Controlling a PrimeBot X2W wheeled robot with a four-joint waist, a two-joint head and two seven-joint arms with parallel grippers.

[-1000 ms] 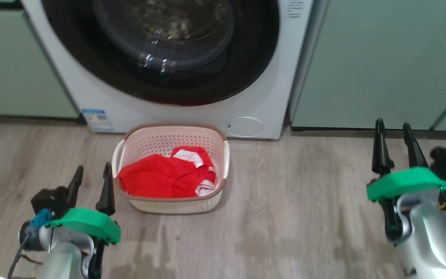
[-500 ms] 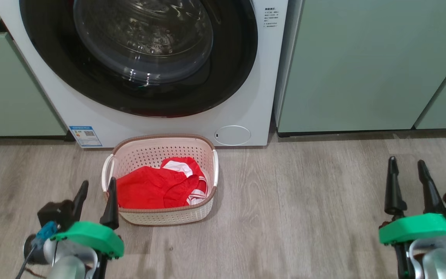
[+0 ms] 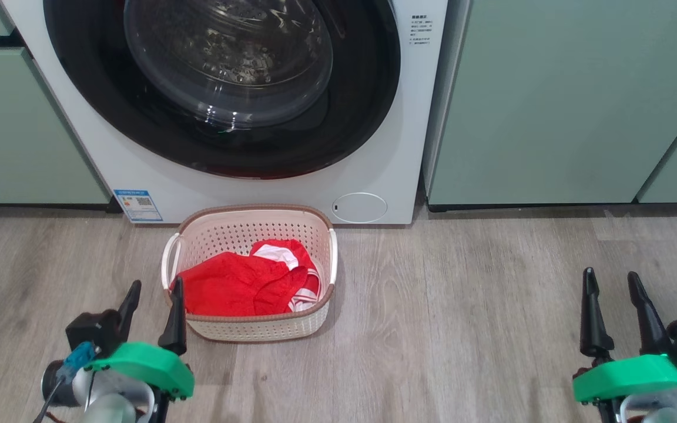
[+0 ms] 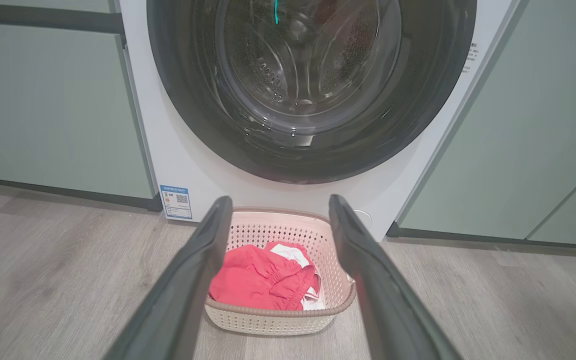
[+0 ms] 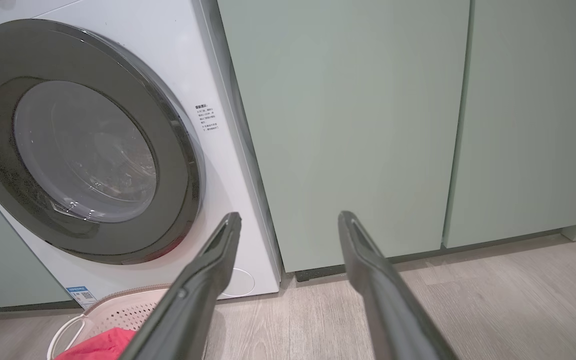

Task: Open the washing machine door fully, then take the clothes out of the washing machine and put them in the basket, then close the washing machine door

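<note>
The white washing machine [image 3: 374,170] stands ahead with its black-rimmed round door [image 3: 368,106] flat against the front, glass bowl in the middle. On the floor before it sits the cream basket [image 3: 256,326] holding red clothes [image 3: 235,285] with white stripes. My left gripper [image 3: 156,288] is open, low at the basket's left front corner, nothing between its fingers. My right gripper [image 3: 612,276] is open far to the right over bare floor. In the left wrist view the basket [image 4: 278,320] and clothes [image 4: 258,280] lie between the open fingers [image 4: 203,260]. In the right wrist view the door [image 5: 178,165] is at the left.
Pale green cabinets [image 3: 550,100] flank the machine on the right, another cabinet [image 3: 15,129] on the left. Grey wood-look floor [image 3: 462,305] spreads between basket and right gripper. A round service flap [image 3: 359,207] and blue sticker [image 3: 137,204] sit low on the machine.
The head camera has tilted and shifted, so machine and basket sit differently in the picture. Both grippers show lower in the view and stay open. The clothes lie unchanged in the basket.
</note>
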